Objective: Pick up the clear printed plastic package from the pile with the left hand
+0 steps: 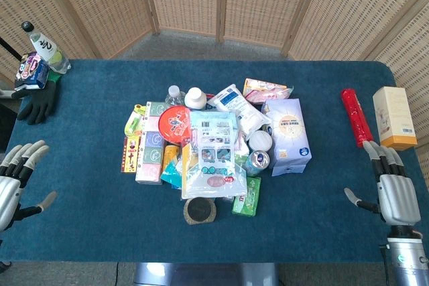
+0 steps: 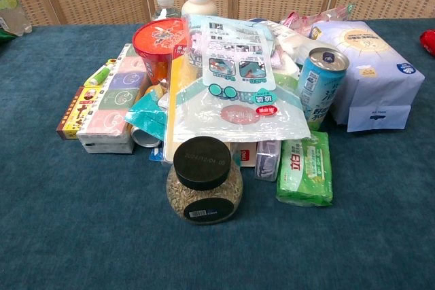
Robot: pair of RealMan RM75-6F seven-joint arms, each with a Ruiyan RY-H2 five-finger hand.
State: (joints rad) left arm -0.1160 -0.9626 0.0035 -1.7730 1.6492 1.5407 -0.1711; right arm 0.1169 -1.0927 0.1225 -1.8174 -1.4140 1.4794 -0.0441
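Note:
The clear printed plastic package [image 1: 212,154] lies flat on top of the pile at mid-table, its blue and white print facing up; the chest view shows the package [image 2: 234,86] draped over other goods. My left hand [image 1: 17,177] hovers at the table's left edge with fingers spread, holding nothing, far from the pile. Over at the right edge, my right hand [image 1: 391,189] is likewise empty with fingers apart. Neither hand appears in the chest view.
Around the package lie a black-lidded jar [image 2: 204,181], green pack [image 2: 306,168], blue can [image 2: 321,86], red bowl [image 2: 158,42], white tissue pack [image 1: 290,135] and boxes [image 1: 151,152]. A red tube [image 1: 356,116] and orange-white box [image 1: 394,117] sit right; bottle [image 1: 45,48] and black glove [image 1: 39,102] far left.

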